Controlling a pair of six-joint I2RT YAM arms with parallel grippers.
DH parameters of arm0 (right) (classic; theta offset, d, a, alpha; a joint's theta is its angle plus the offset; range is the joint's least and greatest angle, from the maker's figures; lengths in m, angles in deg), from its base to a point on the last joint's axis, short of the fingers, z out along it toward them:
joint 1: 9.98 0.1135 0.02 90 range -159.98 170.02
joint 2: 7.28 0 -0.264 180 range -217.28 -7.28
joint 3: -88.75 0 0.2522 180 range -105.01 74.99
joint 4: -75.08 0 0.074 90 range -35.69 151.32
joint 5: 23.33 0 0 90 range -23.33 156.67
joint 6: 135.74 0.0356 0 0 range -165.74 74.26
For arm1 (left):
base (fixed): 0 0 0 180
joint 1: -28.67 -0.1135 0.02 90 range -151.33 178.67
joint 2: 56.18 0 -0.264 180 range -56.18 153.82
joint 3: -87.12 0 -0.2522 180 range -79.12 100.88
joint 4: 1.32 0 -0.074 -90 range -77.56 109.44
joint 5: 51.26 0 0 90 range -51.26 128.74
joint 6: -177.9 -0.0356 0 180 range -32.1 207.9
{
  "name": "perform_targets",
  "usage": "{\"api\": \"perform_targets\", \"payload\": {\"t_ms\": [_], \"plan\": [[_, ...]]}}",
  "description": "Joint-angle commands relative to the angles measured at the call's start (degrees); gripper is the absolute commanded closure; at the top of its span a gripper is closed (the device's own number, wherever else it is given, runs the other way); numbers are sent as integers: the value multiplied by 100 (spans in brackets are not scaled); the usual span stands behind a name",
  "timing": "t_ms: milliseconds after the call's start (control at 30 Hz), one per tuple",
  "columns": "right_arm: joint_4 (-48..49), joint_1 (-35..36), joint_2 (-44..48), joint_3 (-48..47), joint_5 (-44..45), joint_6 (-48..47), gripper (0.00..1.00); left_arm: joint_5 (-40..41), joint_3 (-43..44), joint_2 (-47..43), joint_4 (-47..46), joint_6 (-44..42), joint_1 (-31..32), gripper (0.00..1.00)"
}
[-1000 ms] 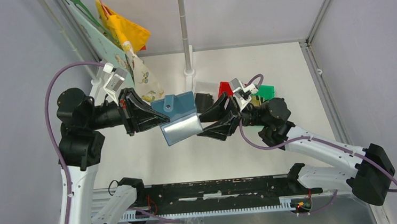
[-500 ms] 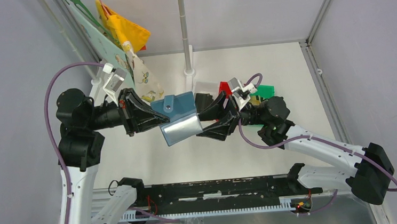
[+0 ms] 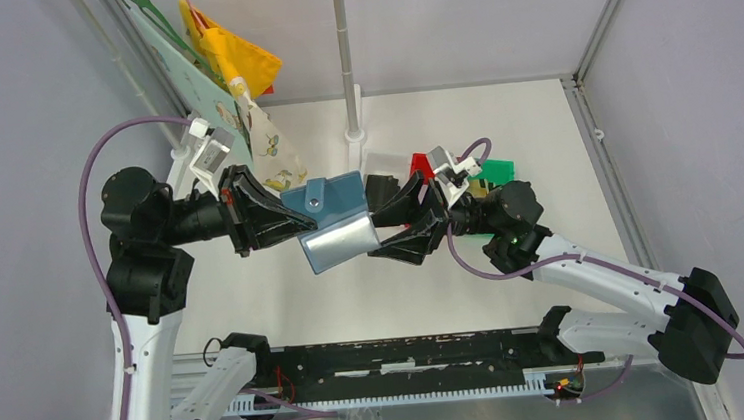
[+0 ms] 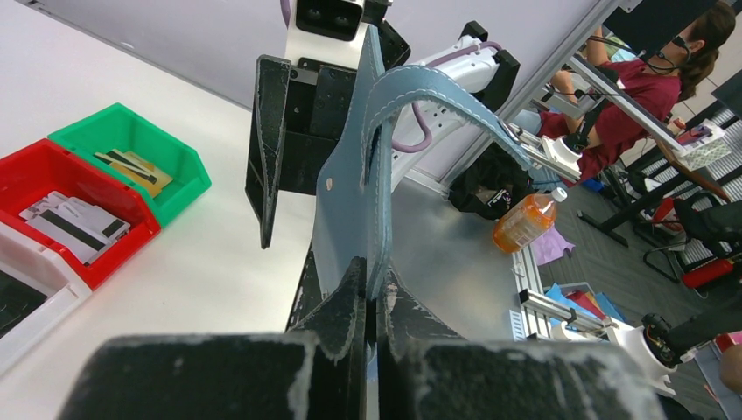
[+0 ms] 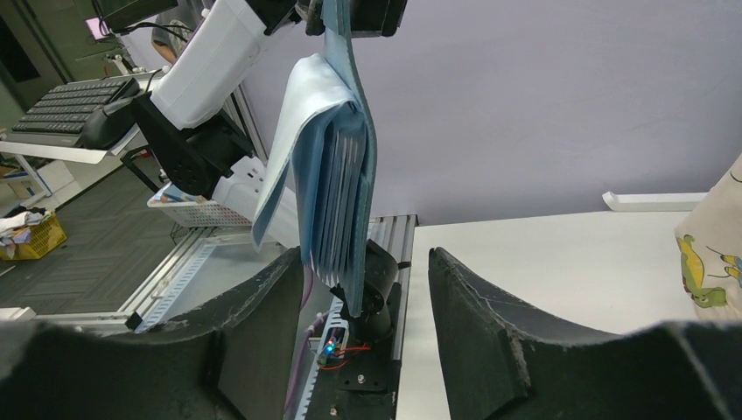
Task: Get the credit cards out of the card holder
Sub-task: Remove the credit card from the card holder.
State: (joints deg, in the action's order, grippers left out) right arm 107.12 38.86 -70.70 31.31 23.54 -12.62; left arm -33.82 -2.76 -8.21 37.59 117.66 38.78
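Note:
The teal-blue card holder hangs open above the table, its silvery inner pockets fanned toward the near side. My left gripper is shut on its left edge; in the left wrist view the tips pinch the teal cover. My right gripper stands open at the holder's right end. In the right wrist view the fanned pocket edges reach between its jaws, close to the left finger. Grey striped credit cards lie in a red bin and gold ones in a green bin.
Red bin, green bin and a white bin sit behind the right gripper. A vertical pole stands at the back centre. A yellow cloth and a printed bag hang at the back left.
The right jaws have spread slightly around the holder's end. The left arm has shifted slightly, and the holder stays in place.

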Motion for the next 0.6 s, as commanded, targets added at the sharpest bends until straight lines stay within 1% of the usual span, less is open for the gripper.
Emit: {"api": "perform_targets", "payload": {"t_ms": [0, 200, 267, 367, 467, 567], "plan": [[273, -15, 119, -62, -116, -43, 41, -50, 248, -47, -267, 376, 5, 98], [184, -15, 92, -132, -58, -103, 48, -39, 292, -33, -265, 407, 6, 98], [29, -16, 76, -181, 72, -191, 53, -40, 301, -23, -273, 429, 8, 98], [-58, -15, 1, -318, 152, -230, 57, -22, 238, -43, -484, 615, 12, 98], [0, -17, -47, -457, 249, -184, 60, -14, 185, -66, -586, 714, 9, 98], [132, -15, -104, -594, 319, -35, 61, -22, 154, -86, -590, 711, 7, 98]]}}
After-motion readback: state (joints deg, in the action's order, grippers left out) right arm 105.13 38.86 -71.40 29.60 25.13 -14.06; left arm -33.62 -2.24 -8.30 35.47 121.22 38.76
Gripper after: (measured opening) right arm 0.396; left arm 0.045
